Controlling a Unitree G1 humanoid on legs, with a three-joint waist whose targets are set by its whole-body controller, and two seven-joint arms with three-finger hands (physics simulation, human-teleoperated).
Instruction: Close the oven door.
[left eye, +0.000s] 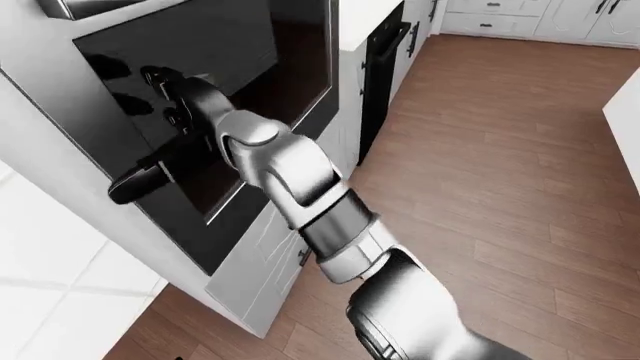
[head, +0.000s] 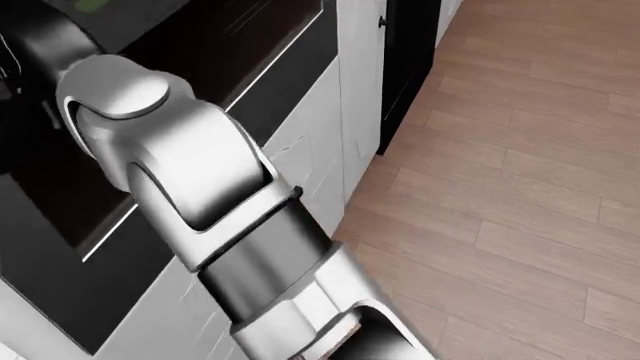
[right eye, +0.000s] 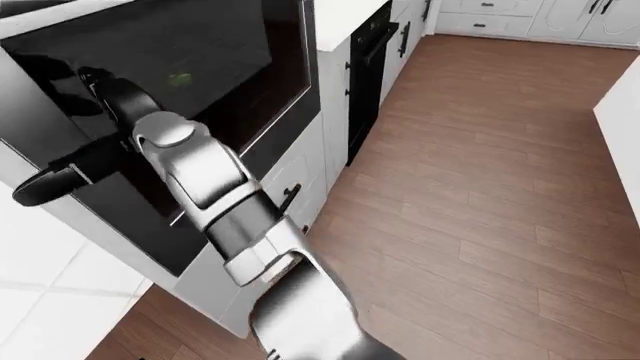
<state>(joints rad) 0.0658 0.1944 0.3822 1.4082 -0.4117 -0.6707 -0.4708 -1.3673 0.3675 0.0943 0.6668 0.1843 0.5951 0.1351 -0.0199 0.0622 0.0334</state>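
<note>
- Wood-plank floor (left eye: 500, 150) runs from the oven to white cabinets at the top of the left-eye view; a white worktop (left eye: 365, 15) sits just right of the oven's upper corner.
- Oven door (left eye: 250, 67): dark glass panel in a white surround, filling the upper left of both eye views. It stands upright, seemingly flush or nearly flush with the frame; no gap visible, though the far edge is hidden by the arm.
- Right hand (left eye: 165, 112): reaches across to the oven door, palm toward the glass. Fingers (left eye: 160, 79) look spread and released against the panel, clenched on nothing. One dark digit (left eye: 135, 182) sticks out below-left of the wrist, over the door's lower left.
- Reason for the pose, as judged: a flat push on the glass drives the door home, so no grasp is needed.
- Left hand: not in any view.
- Drawer pulls (right eye: 290, 196) are on the white front just below-right of the oven door, clear of the arm.
- Task status: door appears essentially shut; a final firm press would confirm seating.
</note>
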